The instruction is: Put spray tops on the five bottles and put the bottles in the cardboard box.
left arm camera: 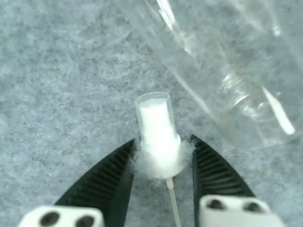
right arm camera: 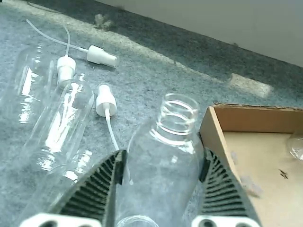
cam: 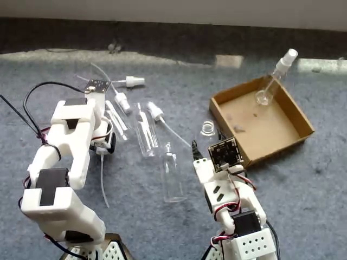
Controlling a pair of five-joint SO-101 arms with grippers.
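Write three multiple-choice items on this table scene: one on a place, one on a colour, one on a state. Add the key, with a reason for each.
1. Where is the topped bottle?
A. Lying flat on the carpet between the arms.
B. In the cardboard box, leaning on its far wall.
C. Standing on the carpet outside the box.

2. What colour is the spray top in the left gripper?
A. Black.
B. Blue.
C. White.

3. What state is the held bottle in the right gripper in?
A. Neck open, no top on it.
B. Fitted with a top.
C. Broken in two.

Key:
1 B, because its base sits inside the box and its head sticks out over the far wall.
2 C, because the left wrist view shows it white.
3 A, because the right wrist view shows its threaded neck bare.
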